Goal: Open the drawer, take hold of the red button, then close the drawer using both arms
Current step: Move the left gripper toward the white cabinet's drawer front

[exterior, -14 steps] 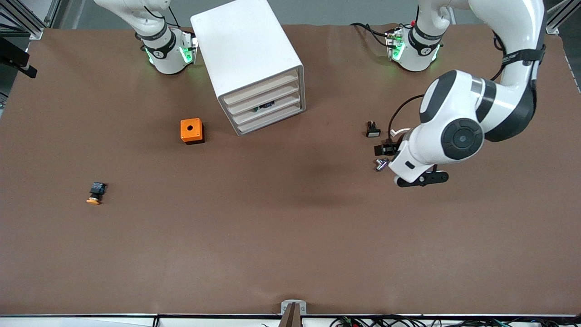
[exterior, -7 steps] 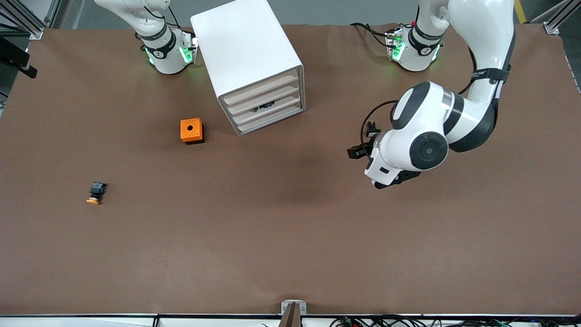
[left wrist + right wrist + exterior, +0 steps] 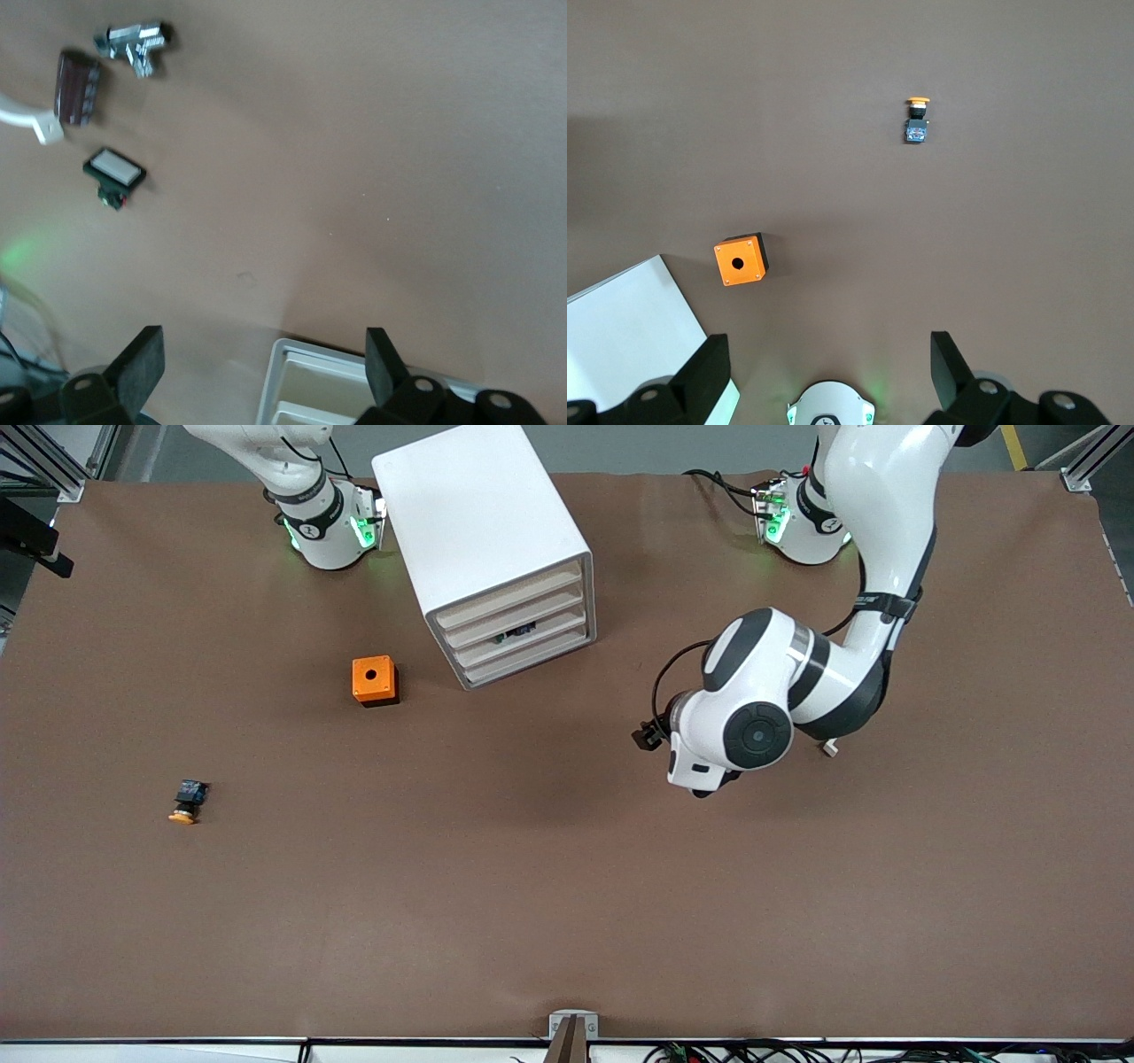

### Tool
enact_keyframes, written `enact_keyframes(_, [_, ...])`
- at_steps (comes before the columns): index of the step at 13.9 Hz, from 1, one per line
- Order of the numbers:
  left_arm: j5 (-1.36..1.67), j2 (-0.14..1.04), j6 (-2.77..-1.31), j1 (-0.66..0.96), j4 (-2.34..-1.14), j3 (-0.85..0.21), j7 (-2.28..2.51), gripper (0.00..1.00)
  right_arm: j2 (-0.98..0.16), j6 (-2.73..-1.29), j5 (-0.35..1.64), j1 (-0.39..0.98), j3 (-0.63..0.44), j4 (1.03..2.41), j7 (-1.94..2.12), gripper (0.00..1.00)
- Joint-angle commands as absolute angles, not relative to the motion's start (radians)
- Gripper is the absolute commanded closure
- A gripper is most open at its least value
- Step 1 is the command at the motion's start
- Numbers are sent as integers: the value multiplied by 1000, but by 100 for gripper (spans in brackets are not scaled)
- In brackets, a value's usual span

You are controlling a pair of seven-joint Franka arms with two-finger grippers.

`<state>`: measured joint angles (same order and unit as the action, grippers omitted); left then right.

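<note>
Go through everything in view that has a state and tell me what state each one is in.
Drawer cabinet: all drawers shut.
Left pincer: open, empty, over bare table beside the cabinet.
Right pincer: open, empty, waiting above its own base.
Orange box: upright, hole on top.
Yellow-capped button: lying on its side.

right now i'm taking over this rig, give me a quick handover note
Left gripper: open, empty, over bare table between the drawer cabinet and a cluster of small parts at the left arm's end.
Right gripper: open, empty, held high near its own base; that arm waits.
The cabinet's drawers all look shut; something dark shows through a gap at one drawer front, the red button itself not identifiable.
Orange box stands beside the cabinet; a yellow-orange-capped button lies nearer the front camera toward the right arm's end.
Done: nothing.
Left: open drawer, grab button, close drawer.
</note>
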<state>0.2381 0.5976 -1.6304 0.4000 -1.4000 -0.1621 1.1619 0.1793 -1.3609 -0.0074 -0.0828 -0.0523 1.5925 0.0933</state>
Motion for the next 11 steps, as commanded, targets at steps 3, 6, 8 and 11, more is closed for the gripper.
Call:
enact_keyframes(3, [250,675,-1641,463,-1332,-156,1412,0,204,-1382,-12,-78,-54,1615,98,0])
enact_keyframes(6, [274,693,-1632,483,-1321,-156,1605,0,204,-1391,-12,-77,-54,1615,98,0])
enact_keyframes(8, [325,712,-1632,482,-1310,-155,1702,0,204,-1391,-12,-77,-54,1614,98,0])
enact_keyframes(11, [451,732,-1632,480,-1301,-150,1833,0,206,-1391,-12,-77,-54,1615,110,0])
